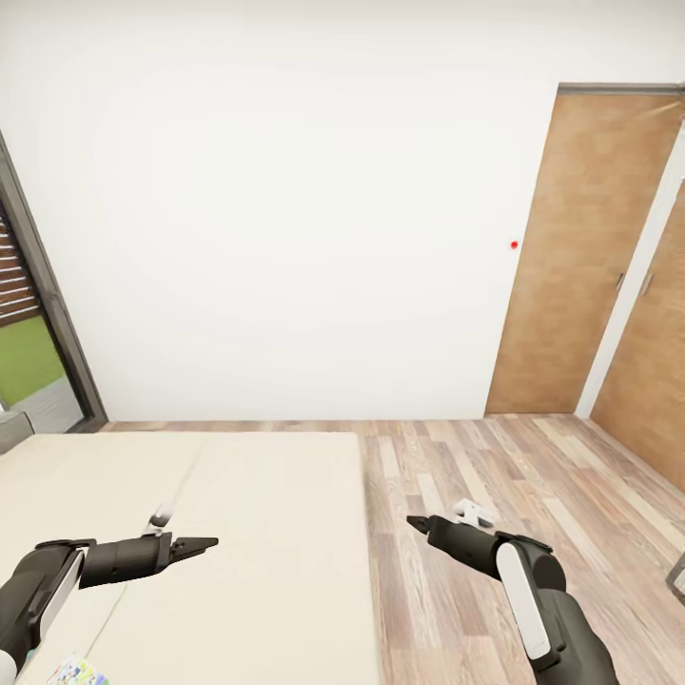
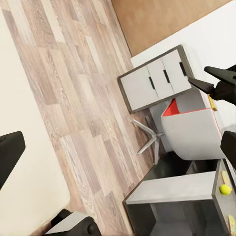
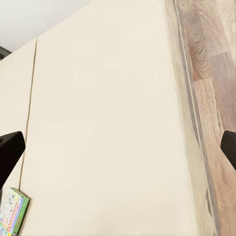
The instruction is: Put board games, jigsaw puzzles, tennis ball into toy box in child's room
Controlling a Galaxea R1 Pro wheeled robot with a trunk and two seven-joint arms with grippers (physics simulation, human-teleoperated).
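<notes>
The bed's (image 1: 238, 533) beige mattress fills the lower left of the head view. One board game (image 1: 76, 672), a flat colourful box with a green edge, lies on it at the near edge, behind my left arm; the right wrist view shows this board game (image 3: 12, 212) too. My left gripper (image 1: 203, 544) hovers over the mattress, open and empty. My right gripper (image 1: 415, 521) hangs over the floor beside the bed, open and empty. In the left wrist view the tennis ball (image 2: 225, 189) rests on the table (image 2: 222, 204), far beyond the left gripper (image 2: 118, 152).
Wood plank floor (image 1: 495, 495) runs right of the bed to a wooden door (image 1: 580, 257). A dark-framed window (image 1: 29, 352) is at the left. Near the table stand a white and red swivel chair (image 2: 191, 132) and a low cabinet (image 2: 152, 83) with three drawers.
</notes>
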